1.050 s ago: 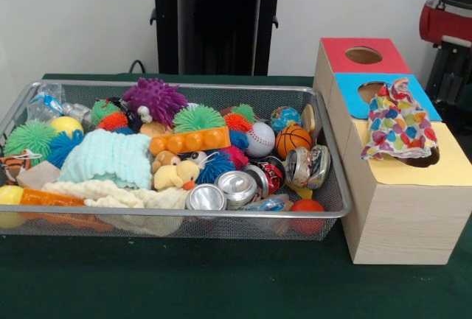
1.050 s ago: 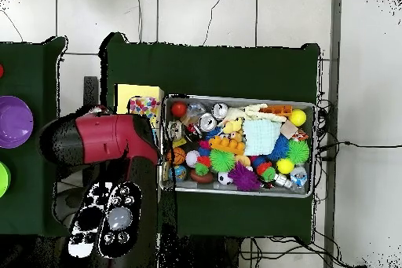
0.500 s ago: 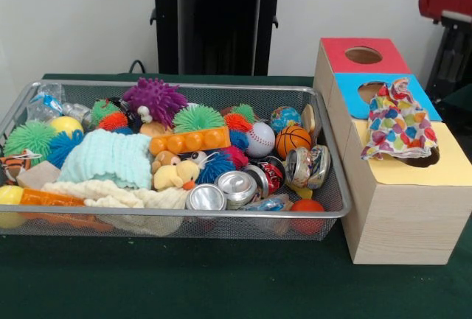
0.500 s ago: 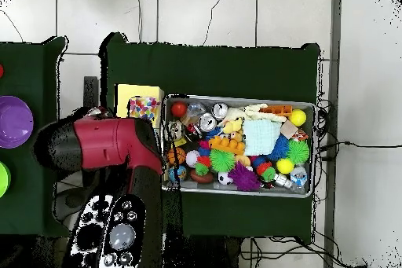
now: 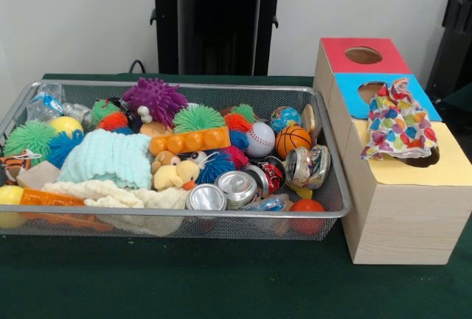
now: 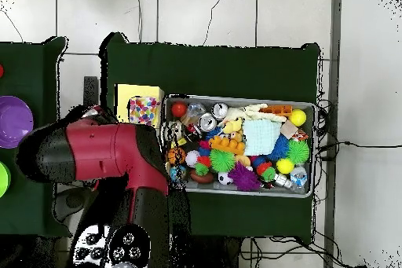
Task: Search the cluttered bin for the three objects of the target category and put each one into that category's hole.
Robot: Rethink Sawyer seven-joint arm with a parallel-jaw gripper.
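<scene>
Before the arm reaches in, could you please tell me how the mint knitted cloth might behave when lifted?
The mint knitted cloth looks soft and crumpled, so probably floppy and light. It lies over other toys in the wire bin, so lifting may disturb them.

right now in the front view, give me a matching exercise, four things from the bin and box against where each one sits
Things:
1. purple spiky toy
2. basketball
3. patterned cloth
4. red ball

Places:
A. bin's front right corner
B. draped over the box's yellow section
C. at the bin's back wall
D. beside the baseball

Pairs: 1-C, 2-D, 3-B, 4-A
</scene>
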